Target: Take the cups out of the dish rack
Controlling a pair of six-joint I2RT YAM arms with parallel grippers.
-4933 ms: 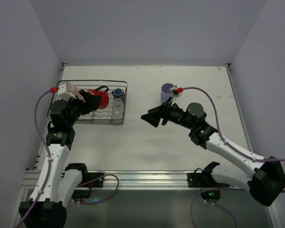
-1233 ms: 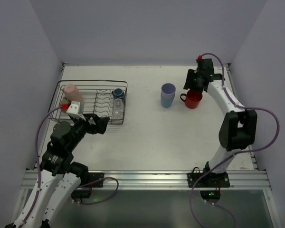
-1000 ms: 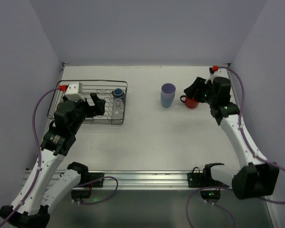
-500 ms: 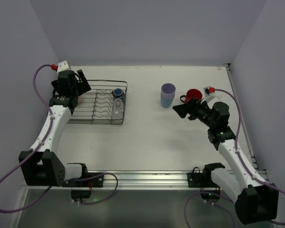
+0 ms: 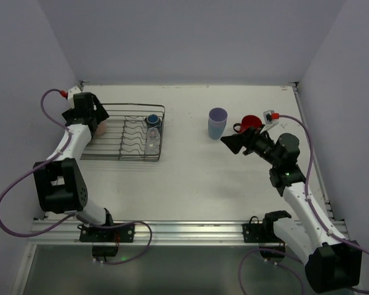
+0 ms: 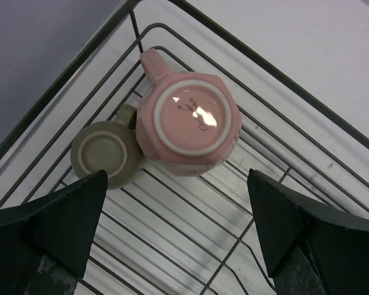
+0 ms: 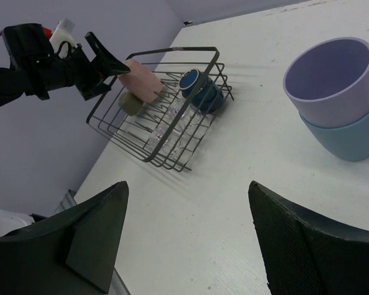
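The black wire dish rack stands at the far left. In its far left corner a pale pink cup and a small olive-brown mug sit upside down, touching. My left gripper hovers open above them, holding nothing; it also shows in the top view. A small blue cup sits at the rack's far right end. The lavender tumbler stands on the table, nested in a pale blue cup. The red mug stands to its right. My right gripper is open and empty near the tumbler.
Clear glass items lie in the rack's right section, near the wavy dividers. The left wall runs close beside the rack. In the right wrist view the rack lies across white table from the tumbler.
The red mug went from the rack to the table beside the tumbler. My left gripper moved to the rack's far left corner. My right gripper drew back from the mug.
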